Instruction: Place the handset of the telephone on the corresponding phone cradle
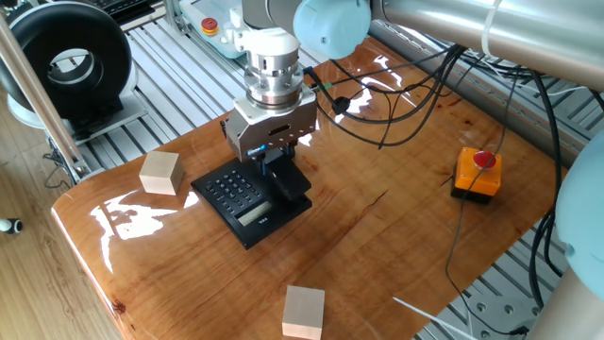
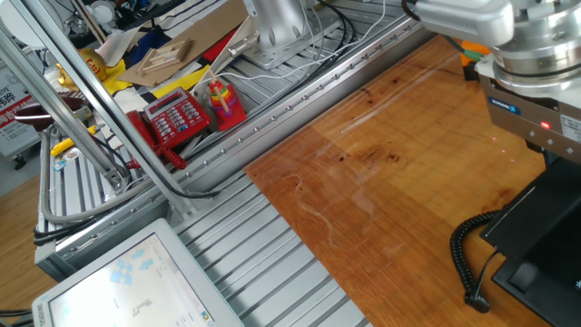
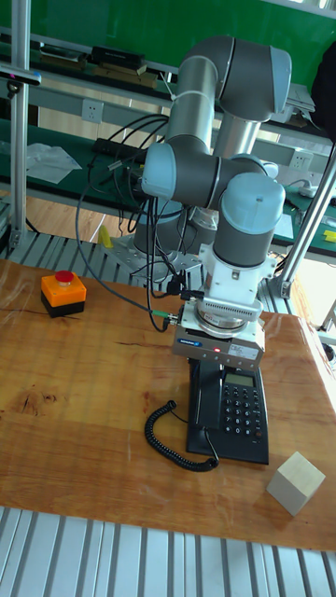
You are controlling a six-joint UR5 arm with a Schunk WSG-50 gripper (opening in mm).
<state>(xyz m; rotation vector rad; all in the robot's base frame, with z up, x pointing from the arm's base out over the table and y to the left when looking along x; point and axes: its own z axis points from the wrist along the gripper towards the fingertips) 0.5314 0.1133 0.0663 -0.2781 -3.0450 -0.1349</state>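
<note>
No legible text; blue label on claw (image 1: 275, 154) body and phone (image 1: 247, 194) keypad markings too small.

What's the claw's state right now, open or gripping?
Claw: directly over the handset on the phone cradle; open or shut cannot be told.

Workshop bench on slatted aluminium framing

A glossy wooden tabletop (image 1: 377, 236) sat on a ribbed metal frame (image 2: 272, 263) above pale wood flooring (image 1: 28, 283). Behind stood a green wall (image 3: 112, 23) and a shelf (image 3: 65, 149) with cables. Bright glare lay across the wood, and clutter (image 2: 172, 54) crowded one side.
</note>
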